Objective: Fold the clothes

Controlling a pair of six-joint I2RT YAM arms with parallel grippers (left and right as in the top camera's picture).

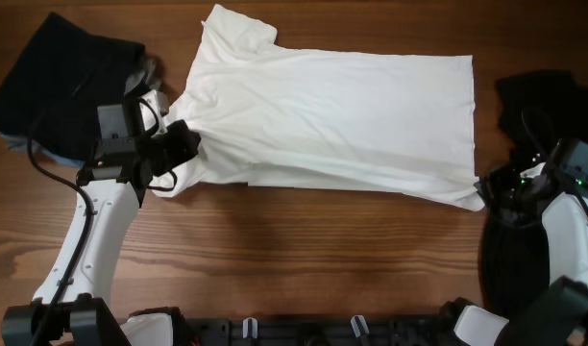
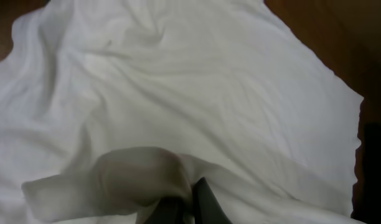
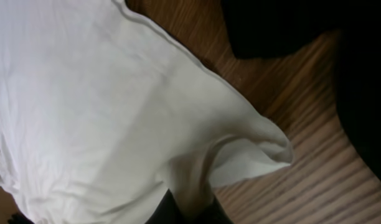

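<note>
The T-shirt [image 1: 332, 115] lies spread across the centre of the table [image 1: 304, 255]. A heap of garments [image 1: 54, 86] sits at 10 o'clock, and 1 more garment [image 1: 539, 96] at 3 o'clock. The left claw [image 1: 188, 146] pinches the T-shirt's 8 o'clock edge, the right claw [image 1: 488, 188] its 4 o'clock corner.

white T-shirt [image 1: 332, 115], black garment [image 1: 54, 82], brown wood-grain table [image 1: 304, 259]

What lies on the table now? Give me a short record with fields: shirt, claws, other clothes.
shirt: large plain white cotton T-shirt, spread across the wooden table
left claw: shut on the T-shirt's cloth at its left end
right claw: shut on the T-shirt's near right corner
other clothes: black garment far left; second black garment far right
</note>
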